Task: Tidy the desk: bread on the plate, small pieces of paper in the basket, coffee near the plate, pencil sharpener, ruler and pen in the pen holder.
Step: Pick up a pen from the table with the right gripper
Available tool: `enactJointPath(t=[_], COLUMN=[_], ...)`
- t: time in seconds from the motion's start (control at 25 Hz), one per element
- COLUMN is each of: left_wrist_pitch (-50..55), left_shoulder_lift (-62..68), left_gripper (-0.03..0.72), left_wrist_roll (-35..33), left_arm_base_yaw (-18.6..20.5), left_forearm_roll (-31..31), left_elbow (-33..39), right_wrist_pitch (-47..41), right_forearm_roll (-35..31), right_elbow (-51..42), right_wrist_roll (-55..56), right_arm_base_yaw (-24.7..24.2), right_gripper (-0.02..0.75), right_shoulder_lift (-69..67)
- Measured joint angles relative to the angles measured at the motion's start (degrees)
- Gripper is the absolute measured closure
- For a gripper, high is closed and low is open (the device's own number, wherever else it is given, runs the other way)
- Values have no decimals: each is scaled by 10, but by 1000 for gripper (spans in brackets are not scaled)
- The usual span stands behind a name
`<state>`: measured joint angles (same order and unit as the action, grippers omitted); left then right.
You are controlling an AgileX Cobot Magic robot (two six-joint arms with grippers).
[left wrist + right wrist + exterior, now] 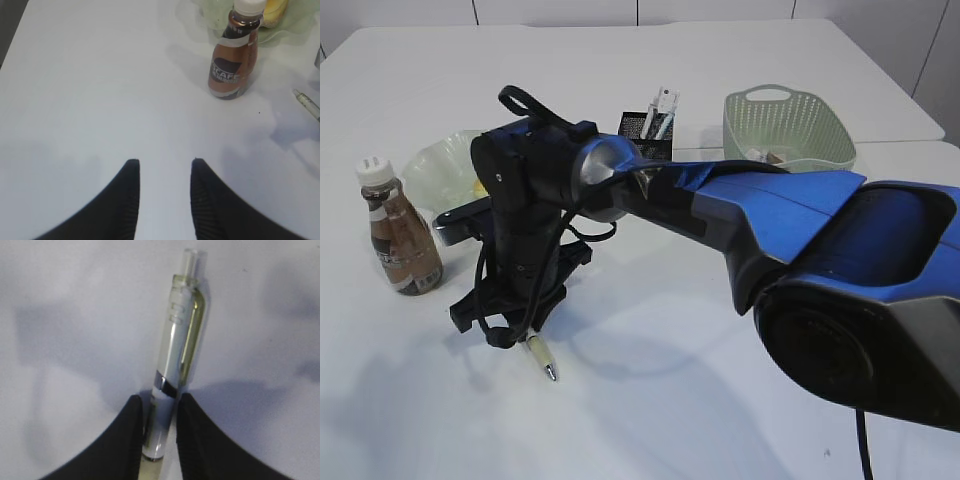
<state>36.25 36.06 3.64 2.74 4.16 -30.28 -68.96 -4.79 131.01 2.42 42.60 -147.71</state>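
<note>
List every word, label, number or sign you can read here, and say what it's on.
"SCAFE": partly cut off, white letters on the coffee label's black band.
Smaller line beneath it on the same label: too blurred to read.
Coffee label in the exterior view: too small to read.
Ruler in the pen holder: dark marks, not legible.
Pen: no print visible.

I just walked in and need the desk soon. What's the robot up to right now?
It's tidying. The right gripper is down on the desk with its fingers closing around the pen, which lies flat, not yet lifted. The left gripper hovers open and empty. The coffee stands beside the plate, which holds something yellowish. The pen holder already has items in it, and the basket sits to its right.
</note>
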Motion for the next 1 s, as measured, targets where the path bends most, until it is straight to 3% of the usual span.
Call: enactJointPath(t=[0.24, 1.0], left_wrist_pitch=[0, 2], left_shoulder_lift=[0, 0], left_gripper=[449, 449], left_wrist_roll=[0, 0], left_arm_base_yaw=[0, 0], left_forearm_roll=[0, -9], left_elbow=[0, 0], right_wrist_pitch=[-1, -9], right_forearm_roll=[13, 45], right_elbow=[0, -5], right_wrist_roll=[0, 0], right_arm_base_yaw=[1, 2], right_gripper=[596, 602], right_shoulder_lift=[-1, 10])
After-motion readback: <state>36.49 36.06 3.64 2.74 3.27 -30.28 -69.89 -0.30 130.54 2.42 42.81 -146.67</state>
